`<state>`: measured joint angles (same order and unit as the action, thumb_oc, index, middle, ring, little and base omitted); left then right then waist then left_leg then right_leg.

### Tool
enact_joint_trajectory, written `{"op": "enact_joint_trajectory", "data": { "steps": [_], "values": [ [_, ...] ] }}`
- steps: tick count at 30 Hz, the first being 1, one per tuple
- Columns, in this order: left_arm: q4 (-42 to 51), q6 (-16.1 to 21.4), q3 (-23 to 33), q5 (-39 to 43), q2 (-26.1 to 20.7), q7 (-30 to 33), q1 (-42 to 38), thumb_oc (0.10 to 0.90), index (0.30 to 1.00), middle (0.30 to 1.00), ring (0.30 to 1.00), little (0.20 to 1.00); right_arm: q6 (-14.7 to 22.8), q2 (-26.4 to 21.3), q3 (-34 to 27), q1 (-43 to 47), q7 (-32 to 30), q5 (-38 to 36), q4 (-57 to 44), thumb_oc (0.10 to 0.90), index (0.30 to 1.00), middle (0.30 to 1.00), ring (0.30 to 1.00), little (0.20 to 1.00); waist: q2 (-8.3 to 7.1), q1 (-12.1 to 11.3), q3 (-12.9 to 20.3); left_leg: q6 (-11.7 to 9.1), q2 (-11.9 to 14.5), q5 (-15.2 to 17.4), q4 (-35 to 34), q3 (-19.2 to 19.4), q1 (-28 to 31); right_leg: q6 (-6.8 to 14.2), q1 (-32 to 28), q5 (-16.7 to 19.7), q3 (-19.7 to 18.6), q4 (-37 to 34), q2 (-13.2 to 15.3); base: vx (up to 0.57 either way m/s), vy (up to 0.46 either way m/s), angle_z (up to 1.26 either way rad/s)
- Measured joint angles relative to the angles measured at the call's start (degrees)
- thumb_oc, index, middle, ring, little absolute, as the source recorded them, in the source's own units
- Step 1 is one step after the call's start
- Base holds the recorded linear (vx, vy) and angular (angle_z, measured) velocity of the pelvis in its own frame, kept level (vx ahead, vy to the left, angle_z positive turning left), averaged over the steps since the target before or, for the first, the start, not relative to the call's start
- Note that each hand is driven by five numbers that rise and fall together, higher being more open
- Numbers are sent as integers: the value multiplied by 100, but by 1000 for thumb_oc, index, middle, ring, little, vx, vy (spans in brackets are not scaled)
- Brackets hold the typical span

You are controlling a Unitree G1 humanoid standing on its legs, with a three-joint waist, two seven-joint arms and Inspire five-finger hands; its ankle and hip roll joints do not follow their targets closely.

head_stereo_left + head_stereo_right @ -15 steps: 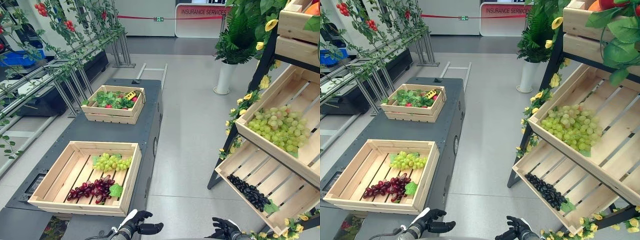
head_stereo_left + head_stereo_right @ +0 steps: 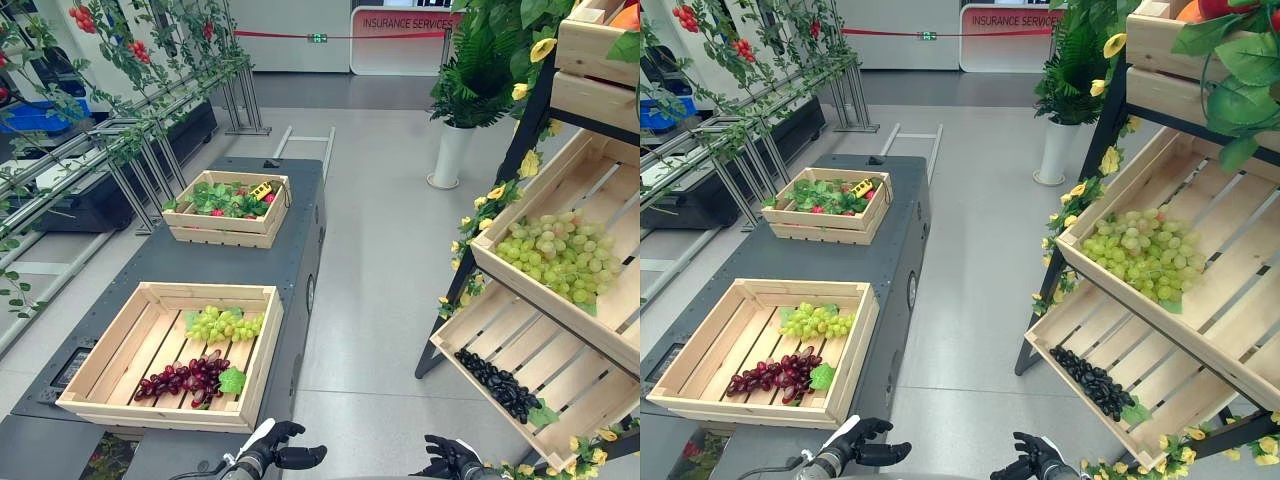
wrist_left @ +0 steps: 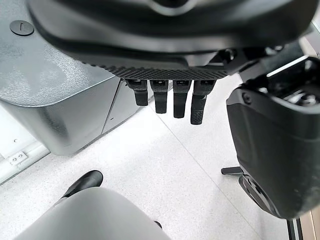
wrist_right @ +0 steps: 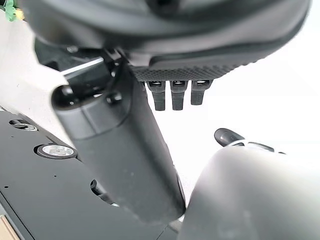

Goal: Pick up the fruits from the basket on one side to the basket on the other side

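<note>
Fingers (image 3: 180, 102) of the left hand (image 2: 272, 449) hang straight and apart, gripping nothing; the fingers (image 4: 177, 96) of the right hand (image 2: 452, 457) hang just as loose and empty. Both hands hover high over the pale floor, well apart from each other.

Ahead of the right fingers and off to their right stands a wooden rack (image 2: 598, 100) with slanted trays. Its upper tray (image 2: 540, 305) holds a large heap of green grapes (image 2: 555, 255), and the lower tray (image 2: 560, 360), nearer those fingers, holds black grapes (image 2: 497, 385).

Ahead of the left fingers and to their left runs a long dark cart (image 2: 250, 265). On it, closest to the fingers, sits a near crate (image 2: 150, 410) with a purple bunch (image 2: 185, 378) towards its front and a green bunch (image 2: 222, 324) just behind. Farther along the cart, well beyond the fingers, a far crate (image 2: 215, 237) carries leaves and small red fruit.
</note>
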<state>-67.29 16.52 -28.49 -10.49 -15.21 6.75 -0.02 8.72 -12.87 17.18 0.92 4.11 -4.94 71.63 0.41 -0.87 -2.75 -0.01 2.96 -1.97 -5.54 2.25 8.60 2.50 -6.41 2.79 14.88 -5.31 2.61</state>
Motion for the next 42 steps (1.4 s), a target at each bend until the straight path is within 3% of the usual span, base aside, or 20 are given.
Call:
{"op": "enact_joint_trajectory", "data": {
  "steps": [15, 20, 24, 26, 28, 33, 37, 42],
  "values": [
    [1, 92, -45, -167, 0, 161, 4, 800, 900, 900, 900, 900, -10, -33, 139, 22, -40, 0, -1, 800, 900, 900, 900, 900, 29, -1, 14, 1, 0, -2, 1, -2, -79, -3, 78, 2, 5, -2, -1, 0, 0, 0],
    [4, 333, -55, -343, 1, 323, 6, 800, 900, 900, 900, 900, -11, -44, 141, 31, -40, 1, -1, 800, 900, 900, 900, 900, 49, -1, 3, 0, -3, -1, 1, -2, -86, -3, 83, 1, 7, -2, 1, 0, 0, 0],
    [121, 834, -154, -333, 12, 848, 14, 800, 900, 900, 900, 900, -11, -83, 160, 56, -39, 1, -1, 800, 900, 900, 900, 900, 114, -9, -42, 1, 0, -2, 1, -5, -94, -2, 91, 0, 7, -1, -1, -12, -7, 0],
    [471, 849, -145, -326, -49, 1080, 18, 800, 900, 900, 900, 900, -20, -119, 171, 78, -38, -3, -33, 800, 900, 900, 900, 900, 145, -15, -86, 3, 3, -3, 1, -19, -115, -2, 107, 1, 16, -1, -4, -52, -24, 2],
    [1068, 874, -85, -330, -221, 1491, 16, 800, 900, 900, 900, 900, -78, -160, 196, 102, -30, -3, -129, 800, 900, 900, 900, 900, 179, -55, -141, -1, 9, -9, 1, -39, -161, -5, 141, 3, 31, -2, -11, -30, -9, 3],
    [2431, 908, 945, -449, -804, 2406, -212, 800, 900, 900, 900, 900, -161, -311, 185, 99, -23, -4, -278, 800, 900, 900, 900, 900, 332, -101, -291, -45, 30, -36, 3, -81, -221, -16, 140, 20, 213, -6, -10, -73, 57, 12],
    [2514, 697, 1177, -448, -1555, 2568, -1050, 800, 900, 900, 900, 900, -162, -523, 153, 114, -35, -65, -339, 800, 900, 900, 900, 900, 483, -63, -434, -89, 86, -135, 105, 157, -448, 15, 161, -1, 600, 17, 71, -56, 141, 48],
    [2285, 345, 1474, -452, -2132, 2647, -1552, 800, 900, 900, 900, 900, -169, -745, 137, 151, -67, -65, -332, 800, 900, 900, 900, 900, 731, -54, -554, -53, -13, -199, 5, 302, -390, 133, 47, -59, 673, 19, 204, 78, 185, 19]
  ]
}}
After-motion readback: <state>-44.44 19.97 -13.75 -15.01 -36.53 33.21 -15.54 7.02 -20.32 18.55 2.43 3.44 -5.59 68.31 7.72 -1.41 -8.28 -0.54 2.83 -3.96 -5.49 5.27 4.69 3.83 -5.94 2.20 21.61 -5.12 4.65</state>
